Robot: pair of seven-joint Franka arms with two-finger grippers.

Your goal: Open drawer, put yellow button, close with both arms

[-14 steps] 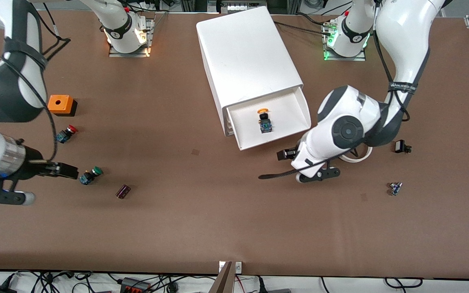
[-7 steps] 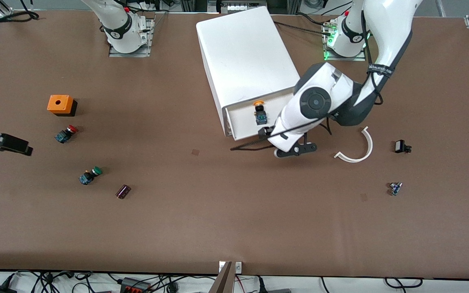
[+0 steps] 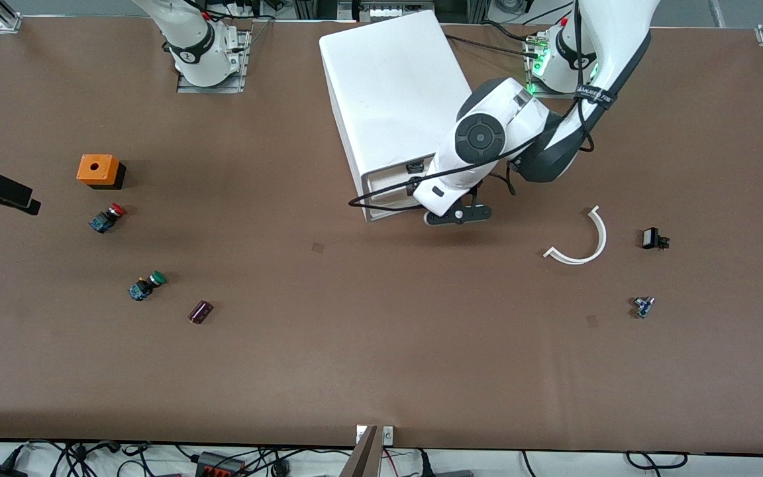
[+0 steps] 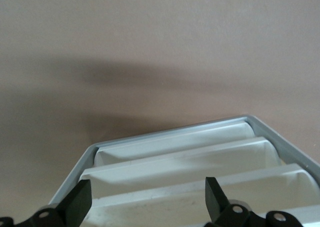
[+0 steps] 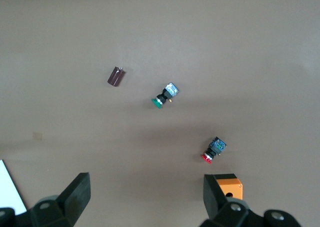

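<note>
The left gripper [image 3: 414, 177] sits against the front of the white cabinet [image 3: 395, 93], fingers spread wide and holding nothing. In the left wrist view its two black fingertips [image 4: 77, 202] frame the stacked white drawer fronts, with the uppermost drawer [image 4: 190, 184] directly beneath them. From the front camera that drawer [image 3: 388, 189] shows only a thin strip of its front edge under the arm's wrist, so how far it is pushed in cannot be told exactly. The yellow button cannot be seen in any view.

The right gripper [image 3: 4, 193] hangs at the right arm's end of the table, over bare surface near an orange box [image 3: 98, 170], its fingers [image 5: 75, 197] also wide apart and empty. Its wrist camera looks down on the red button [image 5: 214, 151], the green button [image 5: 165, 96] and a small dark cylinder [image 5: 116, 76]. A white curved strip [image 3: 583, 242] lies toward the left arm's end.
</note>
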